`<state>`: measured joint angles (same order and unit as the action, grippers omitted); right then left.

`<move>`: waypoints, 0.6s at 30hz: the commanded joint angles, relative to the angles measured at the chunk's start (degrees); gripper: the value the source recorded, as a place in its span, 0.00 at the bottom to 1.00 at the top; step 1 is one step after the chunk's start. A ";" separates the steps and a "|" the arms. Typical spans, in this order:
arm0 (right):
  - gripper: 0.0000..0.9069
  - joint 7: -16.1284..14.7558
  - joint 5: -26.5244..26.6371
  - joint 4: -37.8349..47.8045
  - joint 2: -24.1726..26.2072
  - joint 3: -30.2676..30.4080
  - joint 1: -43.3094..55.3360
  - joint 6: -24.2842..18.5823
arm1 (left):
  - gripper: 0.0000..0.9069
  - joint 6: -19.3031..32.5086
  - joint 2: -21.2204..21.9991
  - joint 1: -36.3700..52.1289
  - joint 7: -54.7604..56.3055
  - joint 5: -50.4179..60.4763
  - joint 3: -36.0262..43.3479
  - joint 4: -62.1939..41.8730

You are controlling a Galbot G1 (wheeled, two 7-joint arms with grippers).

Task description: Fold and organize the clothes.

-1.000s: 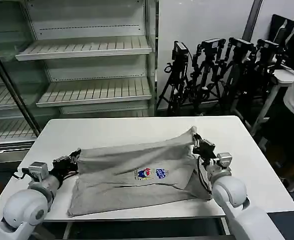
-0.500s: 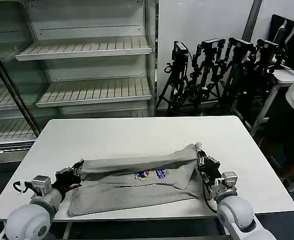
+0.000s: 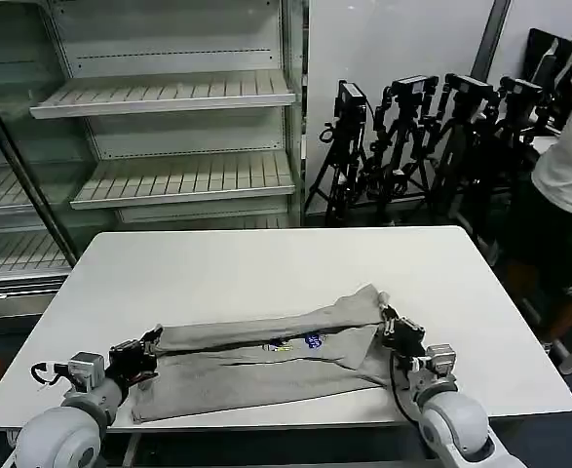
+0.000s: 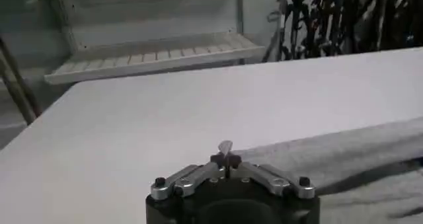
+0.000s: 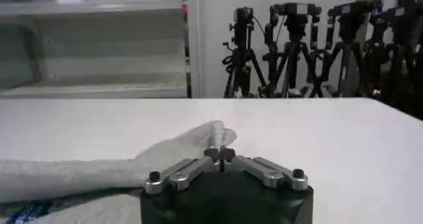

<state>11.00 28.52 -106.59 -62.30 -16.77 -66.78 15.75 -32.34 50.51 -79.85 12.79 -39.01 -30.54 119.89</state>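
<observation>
Left end effector (image 3: 150, 343): closed on T-shirt (image 3: 256, 361) edge, near desk (image 3: 266, 263) front-left corner.
Right end effector (image 3: 387, 324): closed on the opposite edge.

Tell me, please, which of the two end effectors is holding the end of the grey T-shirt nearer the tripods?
The right end effector, pinching the T-shirt at its tripod-side end; the left end effector grips the end toward the shelving unit.

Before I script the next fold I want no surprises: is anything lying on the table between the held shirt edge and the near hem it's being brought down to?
Nothing visible. The left gripper and right gripper each pinch the T-shirt, and only its own grey cloth lies between the held edge and the near hem on the white table.
</observation>
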 commanded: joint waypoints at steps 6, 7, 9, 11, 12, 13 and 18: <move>0.00 0.08 -0.38 0.21 -0.30 0.81 0.58 2.49 | 0.03 -0.68 0.06 -1.33 -0.69 2.04 0.02 0.17; 0.00 0.07 -0.37 0.17 -0.32 0.82 0.59 2.53 | 0.02 -0.68 0.11 -1.63 -0.70 2.08 -0.07 0.59; 0.00 0.09 -0.38 -0.06 -0.34 0.87 0.50 2.60 | 0.03 -0.66 0.16 -2.35 -0.68 2.17 -0.37 1.31; 0.00 0.09 -0.38 -0.48 -0.16 0.81 0.17 2.61 | 0.03 -0.67 0.25 -3.02 -0.64 2.23 -0.74 2.13; 0.00 0.09 -0.37 -0.90 -0.05 0.67 -0.08 2.62 | 0.03 -0.67 0.29 -3.39 -0.62 2.24 -0.92 2.43; 0.00 0.08 -0.36 -1.25 0.05 0.51 -0.43 2.66 | 0.03 -0.67 0.36 -3.86 -0.62 2.27 -1.05 2.83; 0.00 0.09 -0.47 -2.68 0.33 -0.31 -1.91 2.61 | 0.03 -0.65 1.04 -6.13 -0.64 3.63 -1.09 4.47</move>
<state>11.05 28.12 -107.76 -62.05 -16.56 -67.42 18.04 -32.87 51.06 -82.81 12.23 -36.67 -31.38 121.91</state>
